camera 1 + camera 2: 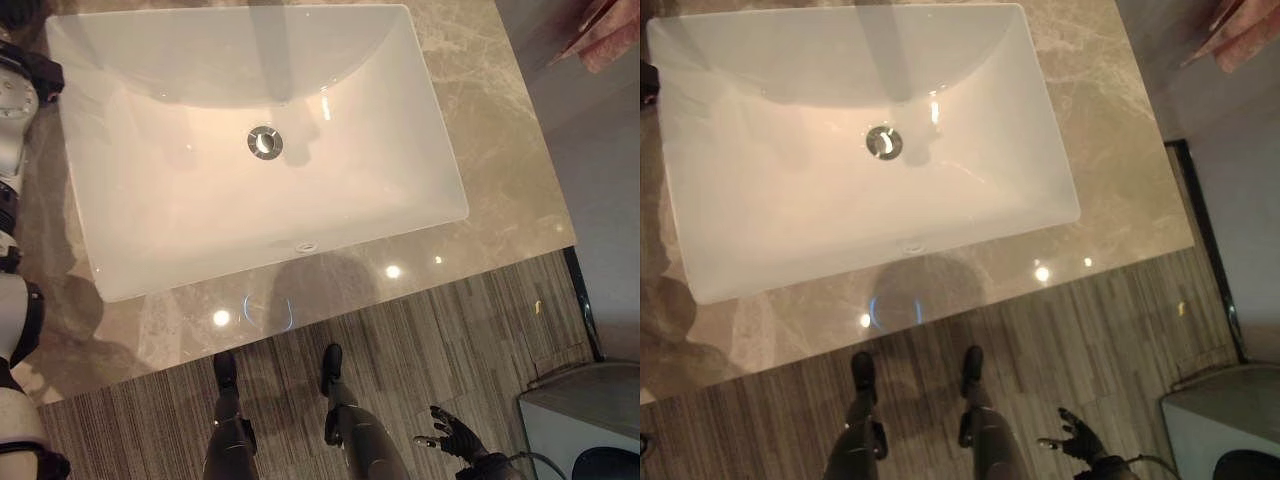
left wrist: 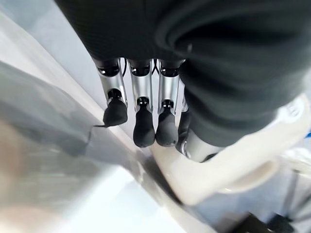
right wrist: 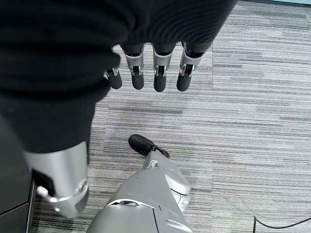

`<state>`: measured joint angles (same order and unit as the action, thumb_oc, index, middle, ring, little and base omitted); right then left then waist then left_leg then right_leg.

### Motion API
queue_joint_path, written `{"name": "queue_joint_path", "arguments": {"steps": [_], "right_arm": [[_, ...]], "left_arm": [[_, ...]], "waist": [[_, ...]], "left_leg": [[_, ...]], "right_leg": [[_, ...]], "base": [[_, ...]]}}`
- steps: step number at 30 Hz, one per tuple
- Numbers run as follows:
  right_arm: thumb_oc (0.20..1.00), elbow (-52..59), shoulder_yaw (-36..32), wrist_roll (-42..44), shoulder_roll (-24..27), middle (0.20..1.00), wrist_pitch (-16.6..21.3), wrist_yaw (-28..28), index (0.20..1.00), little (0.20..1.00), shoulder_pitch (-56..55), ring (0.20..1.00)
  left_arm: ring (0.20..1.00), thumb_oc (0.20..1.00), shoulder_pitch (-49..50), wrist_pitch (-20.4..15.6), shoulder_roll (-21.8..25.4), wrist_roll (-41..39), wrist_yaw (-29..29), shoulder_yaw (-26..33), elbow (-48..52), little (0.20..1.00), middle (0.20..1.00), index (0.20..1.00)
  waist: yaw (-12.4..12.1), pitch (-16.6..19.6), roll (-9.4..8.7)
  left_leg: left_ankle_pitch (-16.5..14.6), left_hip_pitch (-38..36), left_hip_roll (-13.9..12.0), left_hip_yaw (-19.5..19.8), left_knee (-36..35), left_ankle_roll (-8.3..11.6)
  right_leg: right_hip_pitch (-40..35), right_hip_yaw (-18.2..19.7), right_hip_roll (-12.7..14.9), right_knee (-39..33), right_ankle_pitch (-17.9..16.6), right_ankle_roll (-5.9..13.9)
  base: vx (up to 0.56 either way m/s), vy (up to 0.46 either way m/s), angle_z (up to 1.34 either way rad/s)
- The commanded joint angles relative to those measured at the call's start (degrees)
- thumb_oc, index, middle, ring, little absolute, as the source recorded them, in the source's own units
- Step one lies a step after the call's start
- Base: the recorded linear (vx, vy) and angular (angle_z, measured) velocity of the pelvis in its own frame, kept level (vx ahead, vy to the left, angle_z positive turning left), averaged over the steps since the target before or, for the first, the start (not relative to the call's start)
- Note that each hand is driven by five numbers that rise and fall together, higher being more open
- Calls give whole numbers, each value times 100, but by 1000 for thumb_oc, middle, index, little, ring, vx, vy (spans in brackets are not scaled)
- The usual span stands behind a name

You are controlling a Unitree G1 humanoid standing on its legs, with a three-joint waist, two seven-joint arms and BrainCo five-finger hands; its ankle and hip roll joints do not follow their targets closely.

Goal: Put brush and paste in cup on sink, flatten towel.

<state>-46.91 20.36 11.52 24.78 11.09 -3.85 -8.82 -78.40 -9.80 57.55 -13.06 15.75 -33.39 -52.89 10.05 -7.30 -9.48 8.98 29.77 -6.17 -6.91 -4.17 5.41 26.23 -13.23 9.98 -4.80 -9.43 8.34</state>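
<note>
Left eye view: sink (image 1: 100, 270) edges unobstructed.

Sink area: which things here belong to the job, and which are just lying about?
Job:
- sink, set in the counter
- left hand, nearly closed
- right hand, open, low over the floor

Lying about:
- grey box on the floor
- pinkish thing past the counter, too cut off to identify
</note>
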Motion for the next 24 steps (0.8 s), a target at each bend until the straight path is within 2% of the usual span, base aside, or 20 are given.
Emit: {"name": "queue_joint_path", "arguments": {"steps": [1,3,4,5,6,7,9,10,17,18,19,20,24], "right_arm": [[1000,-121,-243,29,258,1000,26,66,1000,1000,-130,1000],[1000,-82,-249,10,260,1000,24,74,1000,1000,-123,1000],[1000,-60,-253,6,260,1000,27,72,1000,1000,-122,1000],[1000,-63,-247,5,261,1000,25,72,1000,1000,-125,1000],[1000,50,-251,5,291,1000,32,61,1000,1000,-117,1000],[1000,48,-246,4,291,1000,29,60,1000,1000,-120,1000],[1000,56,-255,16,302,1000,26,54,1000,1000,-108,1000],[1000,83,-252,15,308,1000,26,52,1000,1000,-94,1000],[1000,17,-222,-7,296,1000,23,53,1000,1000,-88,1000],[1000,24,-212,-16,300,1000,19,54,1000,1000,-99,1000],[1000,25,-214,-30,310,1000,5,56,1000,1000,-112,1000],[1000,27,-220,-29,309,1000,8,57,1000,1000,-108,1000],[1000,24,-202,-28,318,1000,-16,35,1000,1000,-109,1000]], "left_arm": [[200,200,-16,-111,-371,185,109,70,-247,200,200,200],[200,200,-8,-85,-407,277,128,70,-218,200,200,200],[200,200,21,-74,-421,284,134,109,-237,200,200,200],[200,200,28,-72,-420,284,133,107,-238,200,200,200],[200,200,37,-10,-457,361,126,137,-322,200,200,200],[200,200,39,-9,-457,359,125,131,-326,200,200,200],[200,200,-3,19,-488,374,96,131,-446,200,200,200],[200,200,-43,40,-498,371,89,124,-517,200,200,200],[200,200,-37,124,-569,358,46,210,-836,200,200,200],[200,200,-46,138,-579,367,46,209,-887,200,200,200],[200,200,-57,180,-612,373,44,230,-1008,200,200,200],[200,200,-64,177,-614,373,45,231,-1008,200,200,200],[200,200,-165,273,-711,416,96,275,-1242,200,200,200]], "waist": [[111,-114,153],[103,-86,158],[108,-104,128],[97,-75,155],[98,-85,127],[87,-58,153],[88,-55,144],[103,-77,112],[102,-83,70],[94,-63,92],[100,-68,78],[111,-94,51],[105,-71,35]], "left_leg": [[-305,-212,-71,-6,-83,28],[-306,-217,-63,6,-83,21],[-160,-167,-24,-32,-83,-31],[-311,-227,-69,14,-83,20],[-166,-189,-20,-22,-83,-38],[-317,-249,-66,24,-83,13],[-313,-245,-71,21,-83,14],[-155,-179,-29,-29,-83,-33],[-149,-157,-48,-25,-83,-34],[-301,-224,-101,17,-83,17],[-296,-227,-107,15,-83,16],[-142,-162,-60,-30,-83,-35],[-138,-168,-63,-18,-83,-36]], "right_leg": [[-269,44,304,-20,-593,666],[-296,31,309,-20,-582,666],[-250,3,358,-20,-688,666],[-305,27,310,-20,-581,666],[-281,-3,353,-20,-682,666],[-336,21,305,-20,-575,666],[-335,18,301,-20,-570,666],[-269,-12,349,-20,-672,666],[-237,-9,328,-20,-658,662],[-297,15,276,-20,-543,666],[-293,20,273,-20,-533,666],[-234,-7,321,-20,-641,656],[-241,-2,312,-20,-623,650]], "base": [[0,0,0],[-29,7,-1],[0,0,0],[-58,15,-3],[87,-12,0],[0,0,0],[-3,3,1],[-78,17,1],[-1,0,0],[68,-15,-1],[0,0,0],[-81,11,-1],[-20,4,0]]}}
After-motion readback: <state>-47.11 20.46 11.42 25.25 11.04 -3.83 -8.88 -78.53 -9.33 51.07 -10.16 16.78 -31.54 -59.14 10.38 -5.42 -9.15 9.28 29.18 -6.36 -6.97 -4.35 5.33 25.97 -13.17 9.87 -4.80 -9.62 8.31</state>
